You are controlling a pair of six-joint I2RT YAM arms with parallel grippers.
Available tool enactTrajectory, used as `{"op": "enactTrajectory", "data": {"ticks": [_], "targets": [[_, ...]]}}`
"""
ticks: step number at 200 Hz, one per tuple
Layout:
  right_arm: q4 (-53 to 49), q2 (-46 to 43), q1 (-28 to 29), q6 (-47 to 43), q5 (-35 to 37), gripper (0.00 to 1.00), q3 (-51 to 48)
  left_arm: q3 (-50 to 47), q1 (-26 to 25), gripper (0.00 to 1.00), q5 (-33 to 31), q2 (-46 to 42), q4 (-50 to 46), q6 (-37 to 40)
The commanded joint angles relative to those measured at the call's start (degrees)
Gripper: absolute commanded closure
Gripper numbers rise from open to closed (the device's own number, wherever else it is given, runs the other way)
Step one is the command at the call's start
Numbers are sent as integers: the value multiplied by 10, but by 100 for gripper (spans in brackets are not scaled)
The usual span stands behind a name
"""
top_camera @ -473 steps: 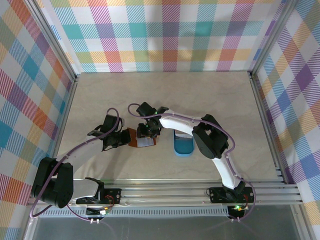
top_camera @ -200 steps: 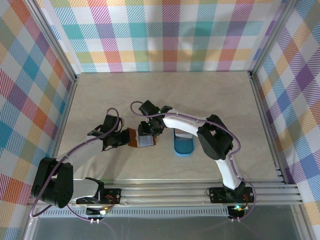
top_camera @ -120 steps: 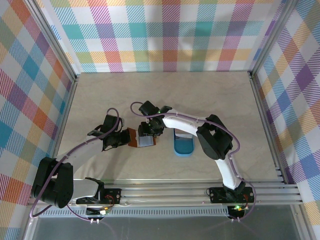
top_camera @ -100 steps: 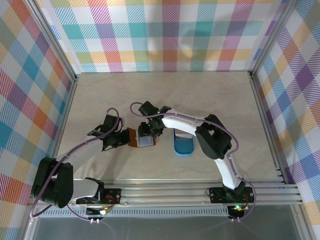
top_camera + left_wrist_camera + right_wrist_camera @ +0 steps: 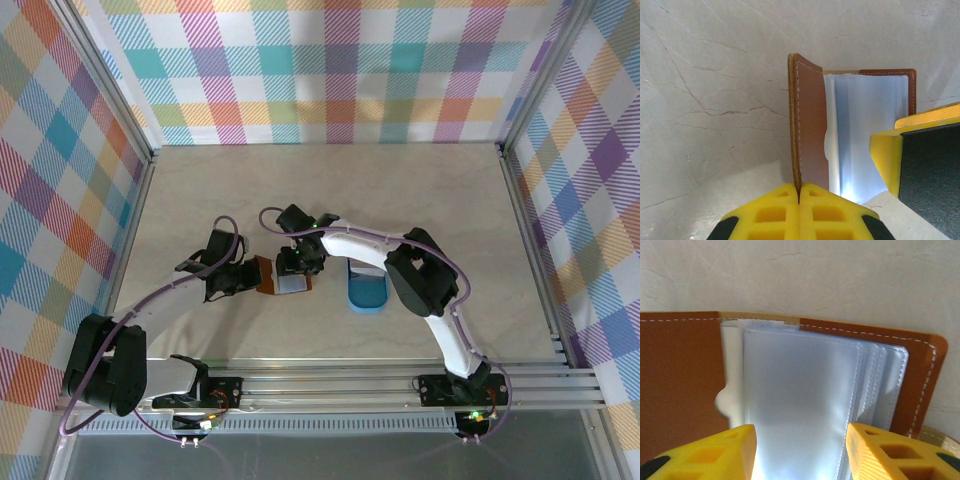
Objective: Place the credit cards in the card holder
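holding card holder (image 5: 810, 130) flap upright, left gripper (image 5: 799, 192) clamped; right gripper (image 5: 800, 440) part-spread astride clear sleeves (image 5: 800, 385), i can't tell if gripping.

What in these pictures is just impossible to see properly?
- Top view: what lies in the blue tray, partly behind the right arm and too small.
- Right wrist view: whether the right gripper grips anything over the card holder; glare and the bottom edge hide it.
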Motion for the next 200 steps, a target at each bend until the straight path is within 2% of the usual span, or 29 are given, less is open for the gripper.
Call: {"op": "enactTrajectory", "data": {"ticks": [1,97,200], "targets": [[-5,13,-4,12,-21,49,8,13,8,98,-2,0,-5,9],[30,28,-6,85,-64,54,14,20,8,98,-13,23,-6,9],[105,7,-4,122,-109,74,-11,25,7,98,-10,55,13,-4]]}}
